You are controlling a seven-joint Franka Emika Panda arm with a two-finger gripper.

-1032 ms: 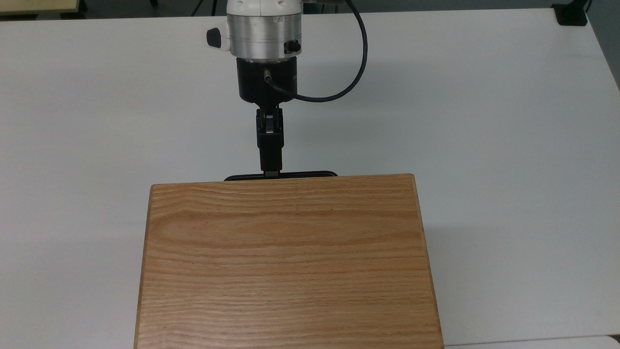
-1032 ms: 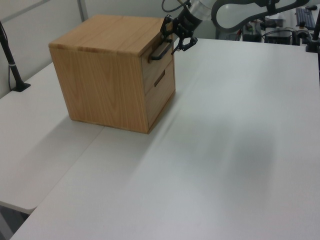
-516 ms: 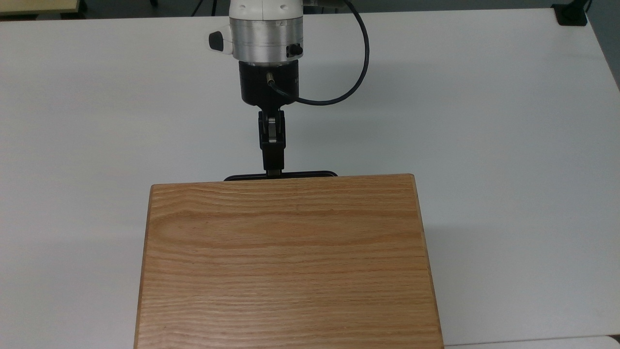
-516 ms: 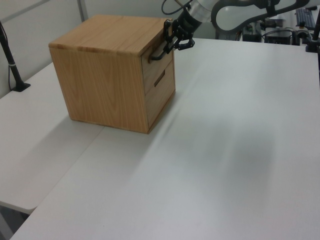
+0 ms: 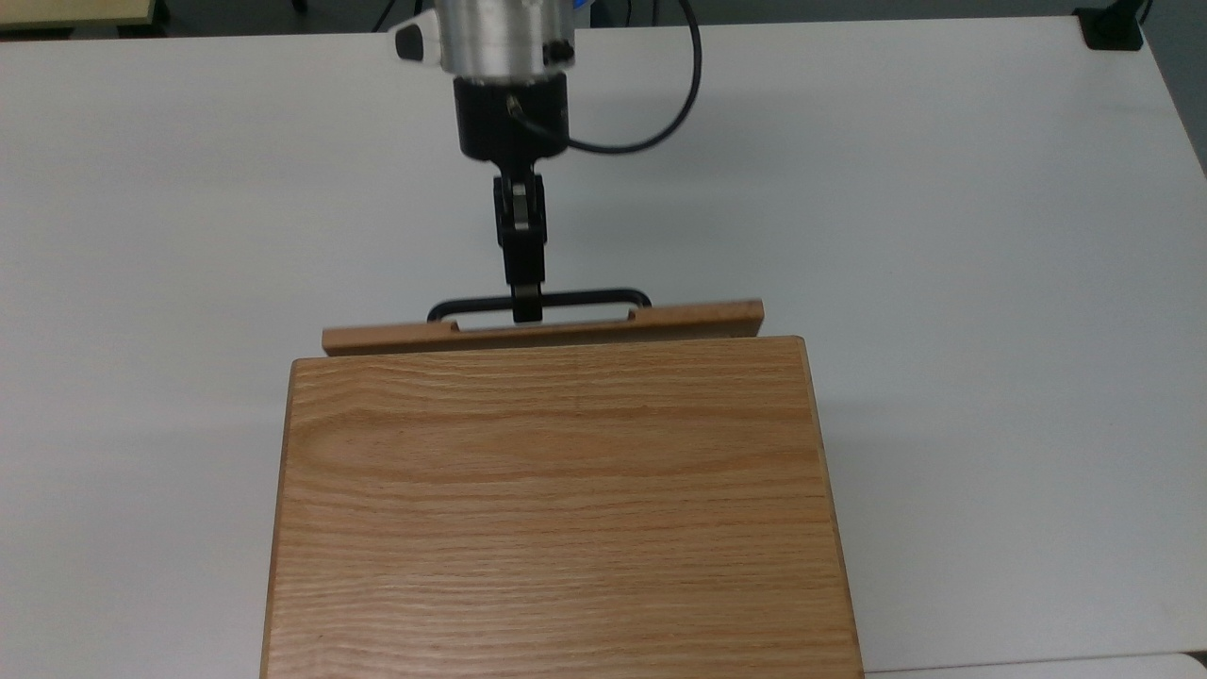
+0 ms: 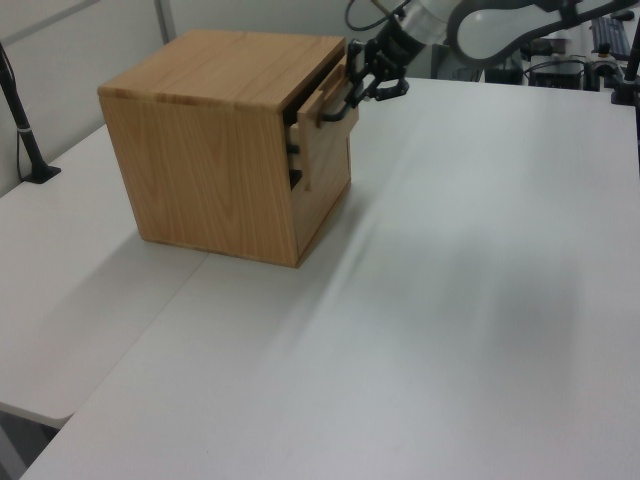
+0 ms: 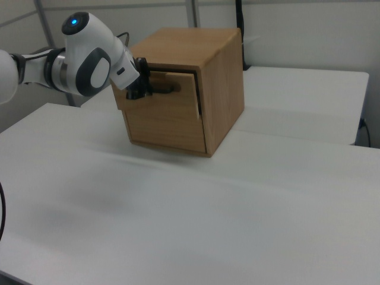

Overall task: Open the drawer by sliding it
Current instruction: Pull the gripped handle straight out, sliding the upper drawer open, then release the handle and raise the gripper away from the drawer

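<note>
Drawer (image 5: 542, 337) now out from the cabinet (image 5: 556, 509): half a second ago only the black bar handle (image 5: 585, 299) showed past the cabinet's front edge in the top view, and now the front panel's top edge sits as a thin strip clear of that edge. Tool (image 5: 526, 309) has backed off toward the top view's upper edge along with it, wrist too. Fingers are clamped together on the handle, near its middle, slightly toward the top view's left. Judgement: sliding is under way, travel is small so far, more straight pull needed for a properly open drawer.

Views, left to right. Top view: gives the panel's full width and shows it slightly skewed, the top view's right end sitting further up the frame than its left end; could be a crooked pull, so jamming is a risk, though I can't be sure. No depth into the cavity here.

Left view: shows the dark gap between panel (image 6: 327, 135) and cabinet, plus a lower front below it that is shut flush. Tool (image 6: 352, 92) is at the upper drawer.

Right view: shows the arm's white wrist, the drawer panel's pale edge with a dark gap behind it, and bare worktop (image 7: 196, 219) in front.
</note>
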